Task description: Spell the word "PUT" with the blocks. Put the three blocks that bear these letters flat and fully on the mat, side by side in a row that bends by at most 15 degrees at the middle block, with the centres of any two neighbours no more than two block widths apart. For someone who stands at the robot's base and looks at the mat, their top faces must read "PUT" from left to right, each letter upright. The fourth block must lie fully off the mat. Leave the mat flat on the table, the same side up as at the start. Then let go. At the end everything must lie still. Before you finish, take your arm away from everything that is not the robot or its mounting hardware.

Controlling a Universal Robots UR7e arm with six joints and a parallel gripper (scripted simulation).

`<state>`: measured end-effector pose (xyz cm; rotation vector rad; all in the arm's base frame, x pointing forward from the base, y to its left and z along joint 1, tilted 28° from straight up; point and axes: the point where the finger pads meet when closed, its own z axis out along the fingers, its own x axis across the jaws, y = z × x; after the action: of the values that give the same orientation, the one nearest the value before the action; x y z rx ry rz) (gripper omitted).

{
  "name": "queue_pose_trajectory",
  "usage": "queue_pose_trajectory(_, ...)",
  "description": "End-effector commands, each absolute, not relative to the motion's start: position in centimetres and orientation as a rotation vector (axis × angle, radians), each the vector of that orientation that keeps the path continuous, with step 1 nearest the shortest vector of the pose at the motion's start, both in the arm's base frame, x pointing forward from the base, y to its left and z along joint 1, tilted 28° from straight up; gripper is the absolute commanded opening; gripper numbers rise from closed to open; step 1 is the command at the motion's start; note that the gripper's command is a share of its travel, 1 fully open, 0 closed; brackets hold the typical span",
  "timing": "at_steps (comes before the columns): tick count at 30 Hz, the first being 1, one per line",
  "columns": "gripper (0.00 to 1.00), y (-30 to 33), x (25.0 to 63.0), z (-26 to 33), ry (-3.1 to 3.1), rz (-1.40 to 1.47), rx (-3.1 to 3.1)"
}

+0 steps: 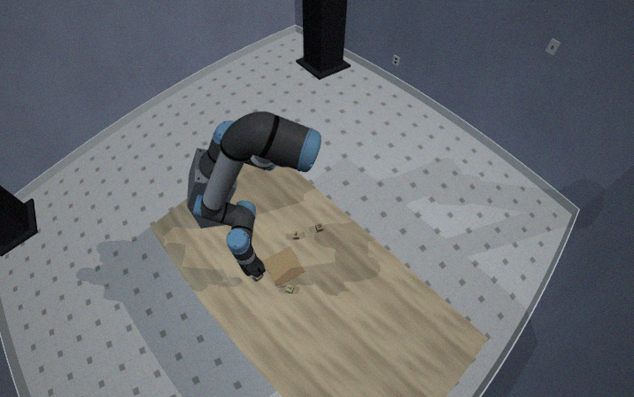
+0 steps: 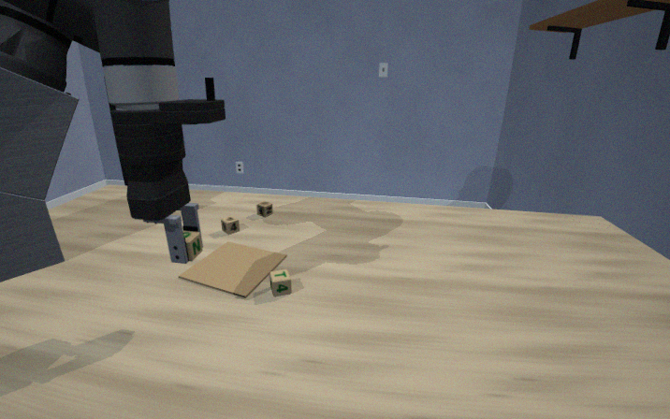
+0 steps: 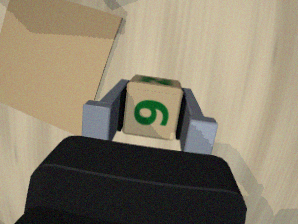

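My gripper [image 2: 182, 238] is shut on a wooden letter block [image 2: 192, 242]. The block shows a green N on its side in the exterior view and a green 9 or 6 toward the wrist camera [image 3: 153, 108]. It hangs low over the table, just off the near left edge of the tan mat [image 2: 233, 267]; I cannot tell whether it touches the table. The mat is bare and also shows in the wrist view [image 3: 56, 63]. The T block [image 2: 280, 282] lies on the table just off the mat's right corner, with T on top and 4 on its side. Two more blocks [image 2: 230, 224] [image 2: 265, 209] lie beyond the mat.
The arm's base [image 1: 198, 187] stands at the table's left end, with the arm bent over the table. A black pillar [image 1: 322, 35] stands far off on the floor. A wooden shelf [image 2: 592, 14] hangs on the wall.
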<state>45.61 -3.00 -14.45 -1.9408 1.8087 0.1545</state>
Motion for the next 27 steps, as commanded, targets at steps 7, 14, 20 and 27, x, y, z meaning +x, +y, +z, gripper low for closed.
queue_pose_trajectory(7, 0.57, -1.7, 46.6, -17.3, 1.806, 0.151, -1.943)
queue_pose_trajectory(14, 0.57, -0.8, 47.1, -19.3, 1.806, 0.151, -1.943)
queue_pose_trajectory(20, 0.57, 0.2, 47.7, -21.4, 1.806, 0.151, -1.943)
queue_pose_trajectory(27, 0.57, 0.7, 48.0, -22.6, 1.806, 0.151, -1.944)
